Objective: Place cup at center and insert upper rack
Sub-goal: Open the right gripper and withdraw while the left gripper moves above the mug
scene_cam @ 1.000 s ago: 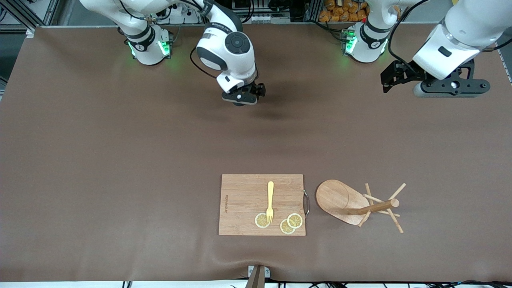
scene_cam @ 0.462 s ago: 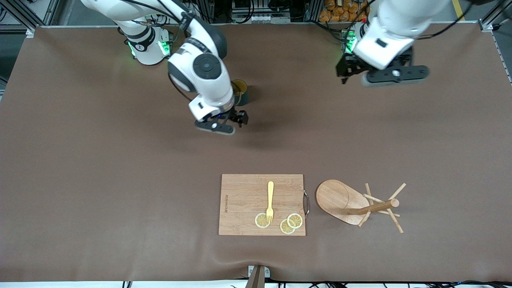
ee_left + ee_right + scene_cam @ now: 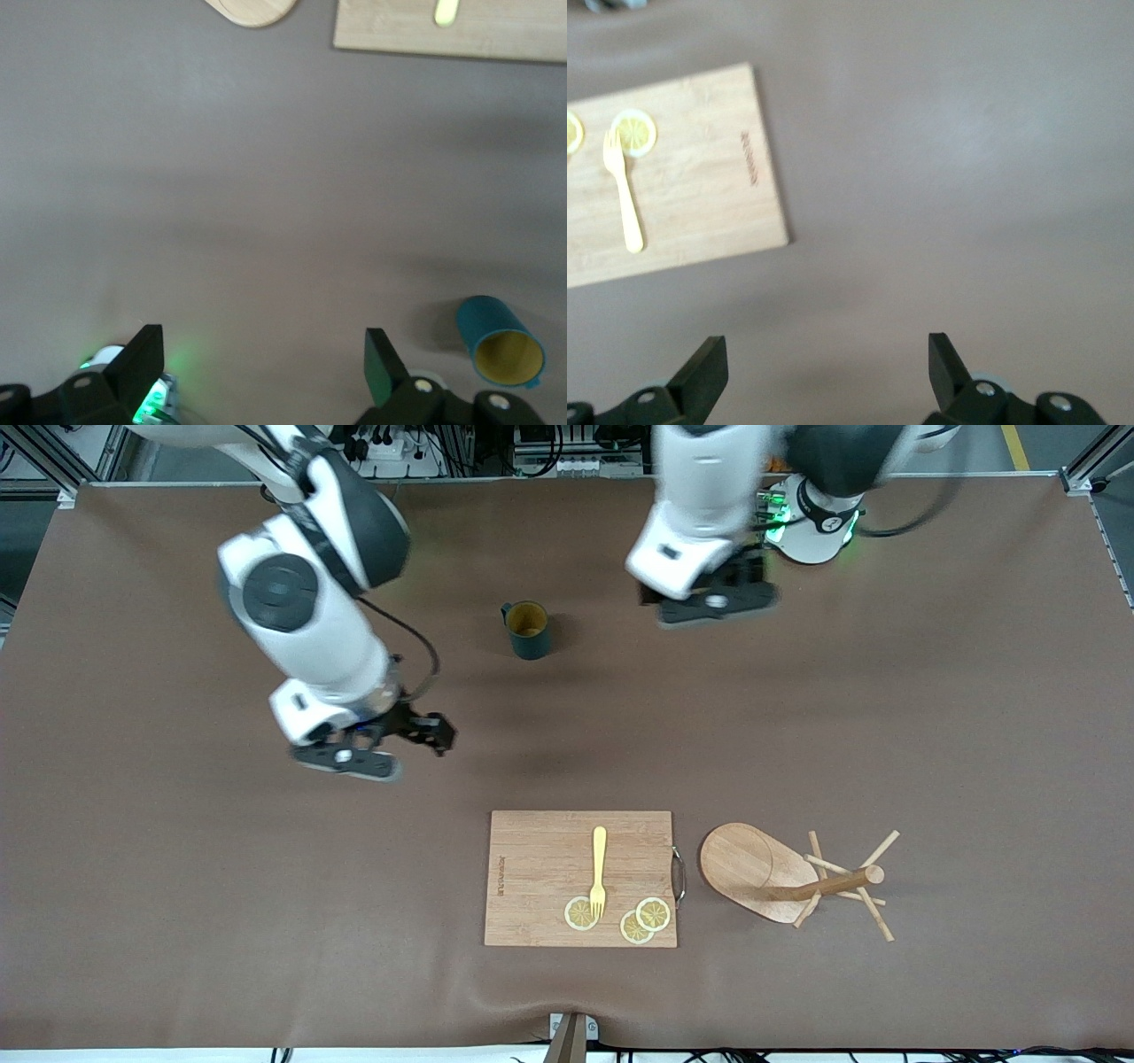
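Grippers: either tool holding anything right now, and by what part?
Nothing is held. The left gripper is open over bare table near the cup; the right gripper is open over bare table, near the cutting board.

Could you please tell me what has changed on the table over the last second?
The right gripper, open and empty, swung off the cup toward its own end of the table, uncovering it. The left gripper, open, swept in toward the cup. The cutting board, fork, lemon slices and upper rack stayed put.

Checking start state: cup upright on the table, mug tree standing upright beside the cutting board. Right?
Right. The cup is upright on the table, and the mug tree stands upright beside the cutting board, as the front view shows.
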`<state>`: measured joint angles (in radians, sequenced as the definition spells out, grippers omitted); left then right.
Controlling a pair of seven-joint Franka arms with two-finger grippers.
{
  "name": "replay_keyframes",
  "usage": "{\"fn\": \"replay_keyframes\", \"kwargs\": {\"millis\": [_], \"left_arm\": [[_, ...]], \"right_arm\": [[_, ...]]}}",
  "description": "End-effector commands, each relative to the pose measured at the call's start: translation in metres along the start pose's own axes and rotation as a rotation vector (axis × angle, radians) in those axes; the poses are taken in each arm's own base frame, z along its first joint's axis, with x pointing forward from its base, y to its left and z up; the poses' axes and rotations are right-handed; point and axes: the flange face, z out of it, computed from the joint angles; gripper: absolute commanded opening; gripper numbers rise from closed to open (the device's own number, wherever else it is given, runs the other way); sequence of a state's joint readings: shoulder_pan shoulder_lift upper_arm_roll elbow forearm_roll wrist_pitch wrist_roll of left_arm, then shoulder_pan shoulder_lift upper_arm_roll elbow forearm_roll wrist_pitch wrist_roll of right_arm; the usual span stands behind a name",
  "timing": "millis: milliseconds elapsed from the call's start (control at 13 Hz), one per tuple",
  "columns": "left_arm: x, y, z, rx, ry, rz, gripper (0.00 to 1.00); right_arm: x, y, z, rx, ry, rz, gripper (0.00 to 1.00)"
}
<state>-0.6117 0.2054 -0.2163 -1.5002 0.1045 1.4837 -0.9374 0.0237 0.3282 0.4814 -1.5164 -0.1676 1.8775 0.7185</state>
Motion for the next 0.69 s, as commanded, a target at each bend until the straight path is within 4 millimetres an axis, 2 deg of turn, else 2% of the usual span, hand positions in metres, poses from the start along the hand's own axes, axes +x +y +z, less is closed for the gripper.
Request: {"fn": "replay_keyframes", "kwargs": {"millis": [0,231,308,462,615], "left_arm": [[-0.048,0.083,0.027,0.075,0.062,-0.053,1.0],[-0.108,0.167,0.077,0.099,0.116,-0.158,1.0],[-0.123,0.185,0.087,0.076,0.146,-0.198,1.0],[-0.163,0.223,0.11,-0.004,0.17,-0.314,1.0],[-0.212,0.258,0.149,-0.031,0.234,-0.373,1.0]], "right_arm": [[0.018,0.061,-0.052,0.012,0.043,-0.048,1.0],[0.036,0.137,-0.092,0.015,0.055,-0.095,1.0],[0.037,0.154,-0.108,0.008,0.065,-0.093,1.0],[0.035,0.181,-0.125,-0.006,0.061,-0.072,1.0],[0.035,0.212,-0.135,-0.023,0.048,-0.065,1.0]]}}
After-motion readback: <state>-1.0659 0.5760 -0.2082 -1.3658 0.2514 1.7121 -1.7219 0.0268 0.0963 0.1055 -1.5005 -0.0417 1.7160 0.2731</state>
